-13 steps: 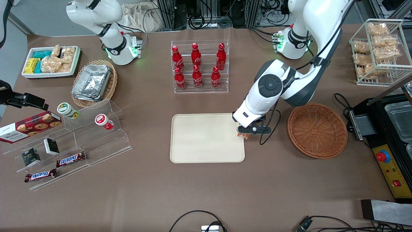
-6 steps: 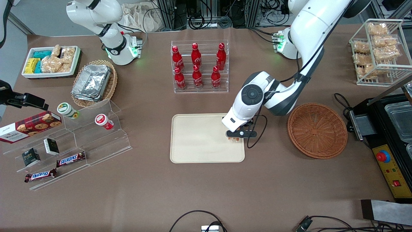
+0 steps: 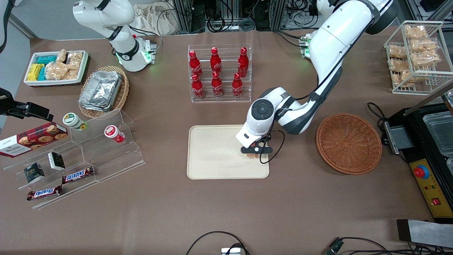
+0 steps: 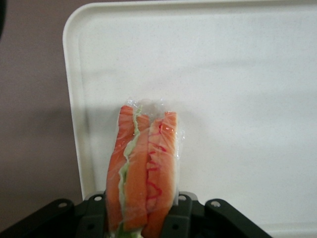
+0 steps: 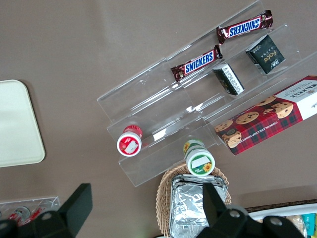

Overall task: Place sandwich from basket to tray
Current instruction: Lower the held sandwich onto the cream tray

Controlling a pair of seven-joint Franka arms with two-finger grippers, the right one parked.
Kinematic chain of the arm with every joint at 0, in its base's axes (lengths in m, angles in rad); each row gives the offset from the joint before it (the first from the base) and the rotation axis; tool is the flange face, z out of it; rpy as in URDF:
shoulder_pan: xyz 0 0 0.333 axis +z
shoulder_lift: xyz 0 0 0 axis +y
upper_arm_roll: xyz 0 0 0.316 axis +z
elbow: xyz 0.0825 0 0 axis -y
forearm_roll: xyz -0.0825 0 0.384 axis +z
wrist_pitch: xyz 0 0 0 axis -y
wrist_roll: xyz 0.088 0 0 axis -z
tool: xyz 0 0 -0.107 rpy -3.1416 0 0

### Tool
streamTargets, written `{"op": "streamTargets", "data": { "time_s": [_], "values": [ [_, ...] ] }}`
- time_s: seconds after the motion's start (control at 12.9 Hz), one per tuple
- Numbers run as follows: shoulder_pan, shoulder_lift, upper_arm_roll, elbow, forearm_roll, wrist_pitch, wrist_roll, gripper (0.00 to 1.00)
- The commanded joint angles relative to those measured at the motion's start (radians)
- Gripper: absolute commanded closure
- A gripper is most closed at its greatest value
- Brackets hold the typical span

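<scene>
Over the tray on the brown bench, the gripper jaws pinch the sandwich upright, filling edge facing the wrist camera.

Snacks on a clear stepped shelf over the brown worktop

Two Snickers bars, two small dark boxes and a red cookie box sit on it. Two round cups lie lower down, near foil trays in a wicker basket. The cream tray shows at the edge.
</scene>
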State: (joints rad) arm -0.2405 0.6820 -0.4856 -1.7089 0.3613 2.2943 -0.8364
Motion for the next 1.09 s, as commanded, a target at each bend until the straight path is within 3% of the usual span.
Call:
{"op": "streamTargets", "data": {
  "time_s": [0.0,0.08,0.31,0.39,1.01],
  "values": [
    [-0.013,0.022,0.005,0.031,0.047,0.001,-0.033,0.58],
    [-0.014,0.025,0.005,0.031,0.050,0.001,-0.038,0.54],
    [-0.022,0.027,0.005,0.031,0.051,0.001,-0.039,0.08],
    [-0.023,0.027,0.005,0.031,0.053,0.001,-0.039,0.01],
    [0.022,-0.034,0.007,0.031,0.045,-0.045,-0.036,0.00]
  ]
}}
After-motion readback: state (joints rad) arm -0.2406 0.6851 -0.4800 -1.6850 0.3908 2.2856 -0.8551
